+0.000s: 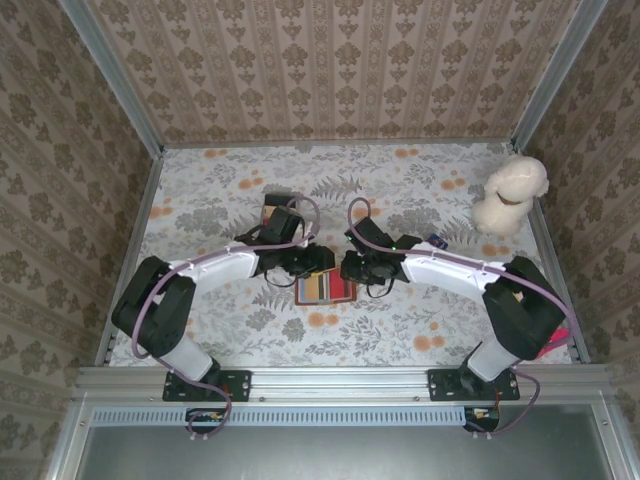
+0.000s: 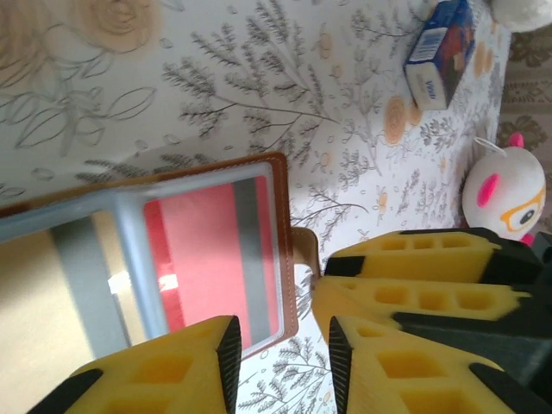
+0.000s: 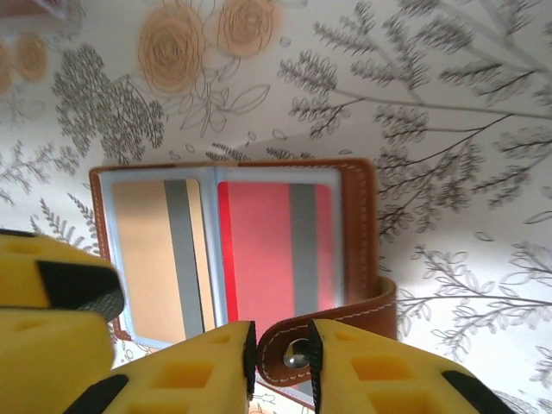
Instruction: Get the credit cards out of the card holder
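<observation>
Brown leather card holder lies open on the flowered worktop between both arms, with a red card and a tan card in its pockets. The left pincer stands partly open over its edge. The right pincer is nearly closed over the tab; I cannot tell whether it grips.

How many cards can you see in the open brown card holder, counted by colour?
In the card holder:
tan card: 1
red card: 1
Total: 2
</observation>
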Controlling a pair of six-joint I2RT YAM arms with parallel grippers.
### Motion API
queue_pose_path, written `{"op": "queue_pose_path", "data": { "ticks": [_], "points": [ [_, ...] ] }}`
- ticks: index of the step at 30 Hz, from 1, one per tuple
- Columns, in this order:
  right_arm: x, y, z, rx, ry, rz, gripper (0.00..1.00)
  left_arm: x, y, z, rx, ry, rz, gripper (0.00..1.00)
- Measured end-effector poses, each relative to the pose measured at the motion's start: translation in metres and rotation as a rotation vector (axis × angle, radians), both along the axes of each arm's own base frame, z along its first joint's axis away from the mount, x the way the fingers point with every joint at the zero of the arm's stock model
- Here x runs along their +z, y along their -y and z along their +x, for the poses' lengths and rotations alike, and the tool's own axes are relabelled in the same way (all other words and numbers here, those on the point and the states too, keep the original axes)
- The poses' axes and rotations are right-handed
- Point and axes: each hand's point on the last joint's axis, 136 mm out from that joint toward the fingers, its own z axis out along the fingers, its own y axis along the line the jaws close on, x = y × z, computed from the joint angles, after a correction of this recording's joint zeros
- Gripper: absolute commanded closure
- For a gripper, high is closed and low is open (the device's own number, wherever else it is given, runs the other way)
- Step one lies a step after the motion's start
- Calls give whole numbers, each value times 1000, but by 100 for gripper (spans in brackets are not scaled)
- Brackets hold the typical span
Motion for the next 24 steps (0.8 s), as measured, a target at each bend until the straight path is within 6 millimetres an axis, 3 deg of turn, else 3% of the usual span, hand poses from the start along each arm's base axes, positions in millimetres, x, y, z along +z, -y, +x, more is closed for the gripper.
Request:
{"op": "queue_pose_path", "data": {
  "ticks": [7,12,19,24],
  "points": [
    [-20,-9,2,17,-55,-20,77,-31,-11,-8,23,-80,77,76],
    [-22,-8,2,15,-58,-31,76,-51,-17,-11,33,-126,136,79],
    [11,-1,5,20,27,-60,76,-57,-19,-13,35,-136,159,80],
    [34,-19,2,73,86,-60,81,-57,-18,-12,35,-136,159,80]
  ]
}}
